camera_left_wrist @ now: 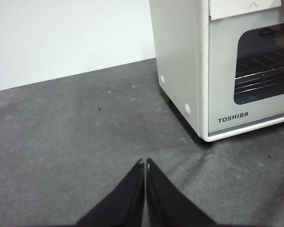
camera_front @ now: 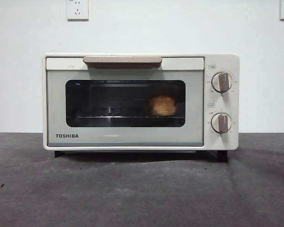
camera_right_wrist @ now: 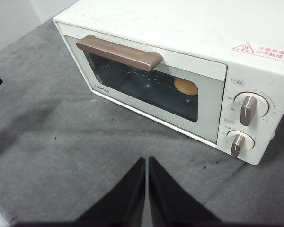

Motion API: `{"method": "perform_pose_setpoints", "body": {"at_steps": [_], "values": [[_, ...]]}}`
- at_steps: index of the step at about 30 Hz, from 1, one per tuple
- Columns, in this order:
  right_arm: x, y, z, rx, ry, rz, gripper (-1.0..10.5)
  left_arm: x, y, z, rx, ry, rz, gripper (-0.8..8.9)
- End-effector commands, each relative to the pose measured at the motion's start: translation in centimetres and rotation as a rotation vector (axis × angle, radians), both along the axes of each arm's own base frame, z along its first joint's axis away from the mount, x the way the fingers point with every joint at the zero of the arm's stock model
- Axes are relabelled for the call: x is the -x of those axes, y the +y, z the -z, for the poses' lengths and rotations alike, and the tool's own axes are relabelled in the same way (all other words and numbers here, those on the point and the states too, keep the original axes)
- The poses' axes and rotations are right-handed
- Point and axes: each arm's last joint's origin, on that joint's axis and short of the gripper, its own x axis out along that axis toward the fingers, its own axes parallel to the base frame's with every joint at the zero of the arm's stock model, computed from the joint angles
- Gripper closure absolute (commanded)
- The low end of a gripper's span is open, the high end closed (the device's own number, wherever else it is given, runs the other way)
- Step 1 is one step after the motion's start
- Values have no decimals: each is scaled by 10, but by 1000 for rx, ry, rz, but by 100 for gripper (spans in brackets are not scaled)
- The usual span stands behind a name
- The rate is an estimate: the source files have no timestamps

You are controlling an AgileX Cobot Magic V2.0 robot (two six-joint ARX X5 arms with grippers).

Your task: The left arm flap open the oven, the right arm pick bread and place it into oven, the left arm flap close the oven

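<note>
A: Start with the grippers — what do you see?

B: Left gripper (camera_left_wrist: 145, 161), jaws pressed together and holding nothing, hangs over bare dark grey tabletop (camera_left_wrist: 75, 142), off the oven's side wall. Right gripper (camera_right_wrist: 146, 160), likewise clenched on nothing, sits above the tabletop in front of the oven, looking down on its door and roof.

A: And the oven itself?

B: The cream-white oven (camera_front: 221, 101) fills the middle of the front view, door shut, taupe bar handle (camera_front: 122, 60) along the top edge of the door. TOSHIBA lettering (camera_front: 66, 135) sits at the lower left of the door. Two round knobs (camera_front: 222, 82) stand one above the other on the right panel.

A: Where is the bread?

B: Inside. The golden-brown bread (camera_front: 163, 106) rests on the wire rack (camera_front: 109, 116), seen through the dark glass window (camera_front: 94, 97), towards the right end of the window. The right wrist view shows it too, behind the glass near the knob end.

A: Anything else in the frame?

B: A red-and-white warning sticker (camera_right_wrist: 261, 51) on the oven's roof, and two wall sockets (camera_front: 77, 9) at the upper corners of the front view. Neither arm shows in that view.
</note>
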Motion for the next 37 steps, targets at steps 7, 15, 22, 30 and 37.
{"method": "perform_pose_setpoints", "body": {"at_steps": [7, 15, 22, 30, 37], "values": [[0, 1, -6, -7, -26, -7, 941, -1, 0, 10, 3, 49, -6, 798], [0, 1, -6, -7, -26, -7, 941, -1, 0, 10, 3, 49, -6, 798], [0, 1, -6, -7, -26, -7, 941, -1, 0, 10, 3, 49, -6, 797], [0, 0, -7, 6, -42, -9, 941, -1, 0, 10, 3, 49, -6, 797], [-3, -16, -9, 27, -154, 87, 941, -1, 0, 10, 3, 49, -6, 798]]}}
